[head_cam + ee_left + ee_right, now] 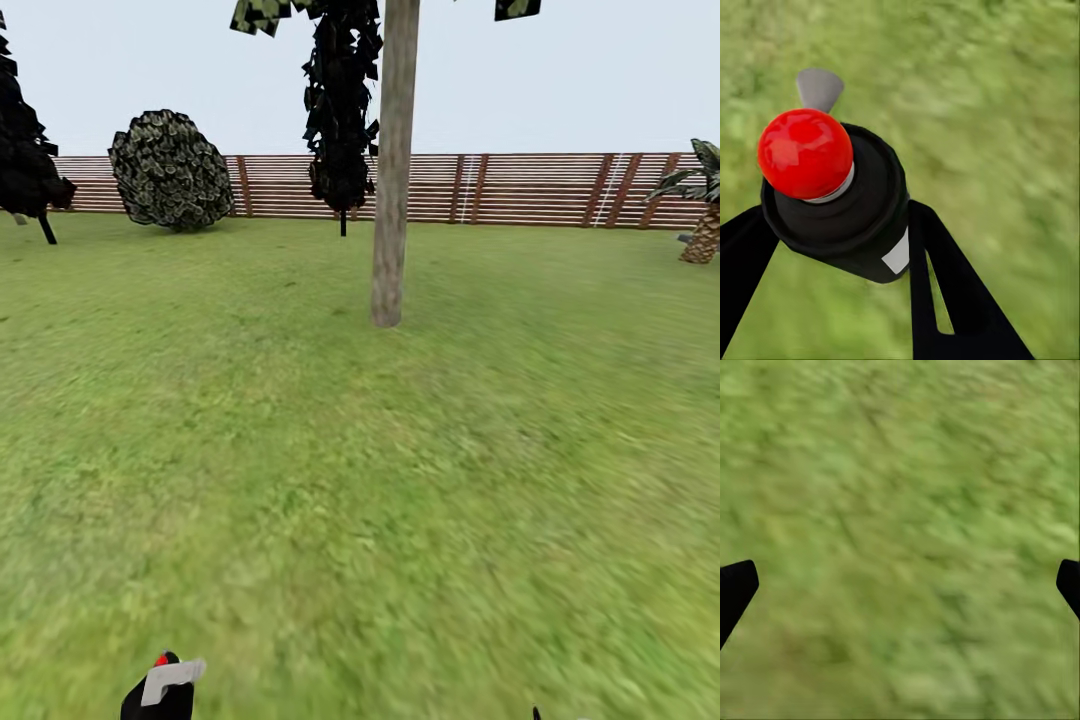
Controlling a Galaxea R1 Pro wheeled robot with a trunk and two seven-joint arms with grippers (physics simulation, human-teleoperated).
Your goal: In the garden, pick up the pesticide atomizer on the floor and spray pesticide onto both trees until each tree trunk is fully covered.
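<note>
1. We are standing on the garden lawn, the tree trunk well ahead.
2. Our left gripper is clamping the pesticide atomizer, ready to spray the trunk.
3. Our right gripper is hanging wide open.

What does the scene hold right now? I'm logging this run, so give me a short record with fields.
setting: grass lawn, slatted wooden fence behind
held item: pesticide atomizer, red knob on top
left gripper: shut on the atomizer
right gripper: open over grass
nearest target: tree trunk, straight ahead
other plants: round bush, palm
spray: none visible
</note>
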